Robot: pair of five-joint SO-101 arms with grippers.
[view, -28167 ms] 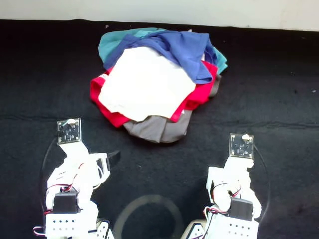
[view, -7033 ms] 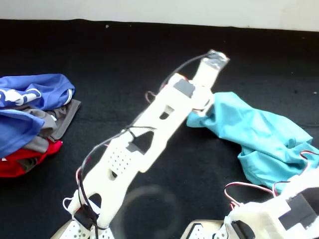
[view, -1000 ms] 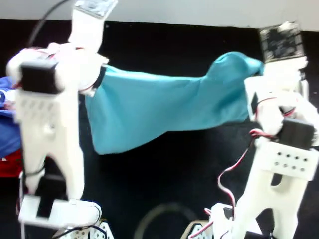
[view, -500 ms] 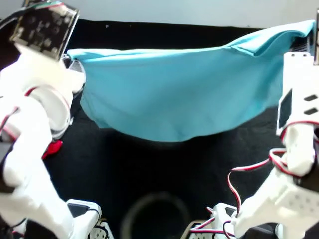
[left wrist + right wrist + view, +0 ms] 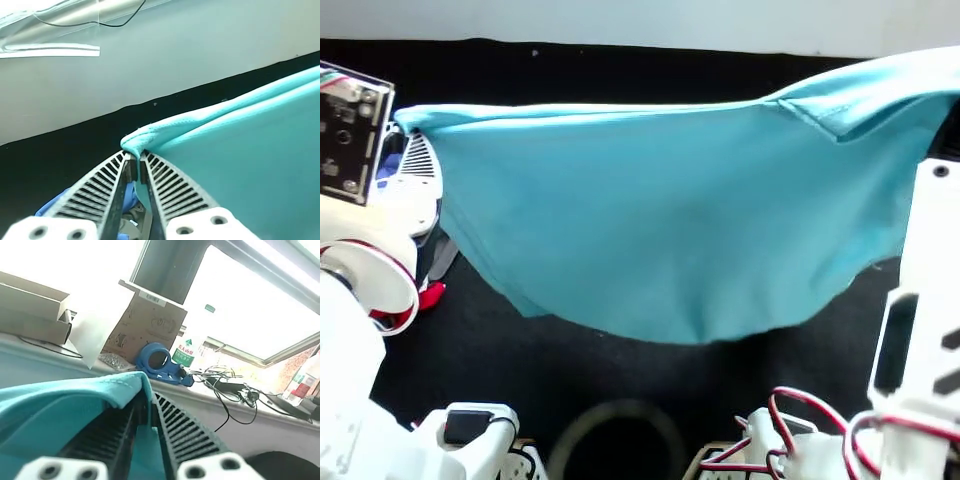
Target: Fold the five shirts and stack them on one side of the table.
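Teal shirt (image 5: 670,220): held aloft over the black table (image 5: 620,70) and stretched wide between the two arms. Upper hem taut, lower edge sagging in a curve.
Left jaws: clenched on one top corner of the shirt, fabric bunched between the ribbed fingers (image 5: 170,184).
Right jaws: clenched on the opposite top corner, a fold of hem draped over their tips.
Left arm (image 5: 360,290): raised at the table's left side.
Right arm (image 5: 920,330): raised at the right side.
Blue cloth (image 5: 52,204) and red scrap (image 5: 428,293): on the table beneath the left arm, seemingly part of a shirt pile, mostly hidden.
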